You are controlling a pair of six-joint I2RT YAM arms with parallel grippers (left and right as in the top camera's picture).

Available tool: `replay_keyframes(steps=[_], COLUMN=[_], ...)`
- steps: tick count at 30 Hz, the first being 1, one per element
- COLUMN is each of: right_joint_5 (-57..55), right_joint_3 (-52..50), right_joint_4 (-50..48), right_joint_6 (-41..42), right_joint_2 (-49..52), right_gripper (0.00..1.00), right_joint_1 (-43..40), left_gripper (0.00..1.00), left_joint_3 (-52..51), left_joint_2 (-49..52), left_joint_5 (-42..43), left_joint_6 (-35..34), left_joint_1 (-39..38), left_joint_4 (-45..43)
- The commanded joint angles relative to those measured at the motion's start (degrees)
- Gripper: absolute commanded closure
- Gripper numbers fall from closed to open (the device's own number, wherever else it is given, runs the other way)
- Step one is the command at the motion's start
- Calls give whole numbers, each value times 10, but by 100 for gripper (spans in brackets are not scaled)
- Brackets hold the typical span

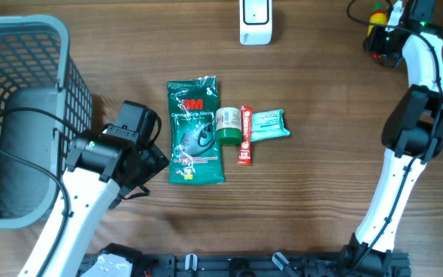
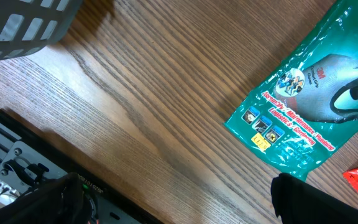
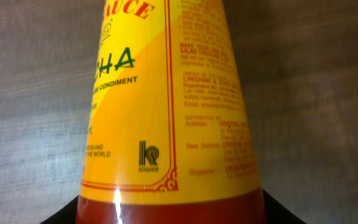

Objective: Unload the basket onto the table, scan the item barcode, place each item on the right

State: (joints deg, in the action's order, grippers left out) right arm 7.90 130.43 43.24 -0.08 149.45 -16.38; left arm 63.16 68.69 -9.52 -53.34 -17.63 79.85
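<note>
A sauce bottle (image 3: 166, 93) with a yellow label and red contents fills the right wrist view. My right gripper (image 3: 169, 214) is shut on it, a dark finger against each side of its lower body. No barcode shows on the label face turned to the camera. In the overhead view the bottle (image 1: 376, 17) and right gripper (image 1: 383, 37) are at the far right corner. A white scanner (image 1: 255, 21) stands at the far middle edge. My left gripper (image 1: 151, 152) hangs open and empty over bare wood, just left of a green 3M packet (image 1: 194, 132).
Beside the 3M packet (image 2: 309, 99) lie a green-lidded jar (image 1: 227, 125), a red tube (image 1: 244, 135) and a teal packet (image 1: 268, 125). A grey mesh basket (image 1: 60, 54) fills the left side. The table's near edge carries a black rail (image 2: 17, 149).
</note>
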Motion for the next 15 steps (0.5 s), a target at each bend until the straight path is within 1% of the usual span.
replay_keyframes(steps=[1, 5, 8, 10, 12, 15], right_joint_5=[2, -48, -139, -183, -203, -231], right_joint_3=[1, 1, 1, 1, 1, 1], right_joint_4=[58, 124, 172, 203, 224, 255], right_joint_6=[16, 18, 37, 54, 67, 66], right_joint_2=[-46, -95, -131, -151, -160, -165], right_gripper=[56, 56, 56, 56, 56, 56], right_joint_1=[-5, -23, -49, -80, -106, -153], left_gripper=[0, 0, 0, 0, 0, 0], left_joint_3=[0, 0, 0, 0, 0, 0], left_joint_2=[0, 0, 0, 0, 0, 0], left_joint_5=[-2, -2, -2, -2, -2, -2], left_joint_6=[-10, -10, -10, -10, -10, -10], left_joint_1=[-3, -3, -3, -3, -3, -3], left_joint_4=[0, 0, 0, 0, 0, 0])
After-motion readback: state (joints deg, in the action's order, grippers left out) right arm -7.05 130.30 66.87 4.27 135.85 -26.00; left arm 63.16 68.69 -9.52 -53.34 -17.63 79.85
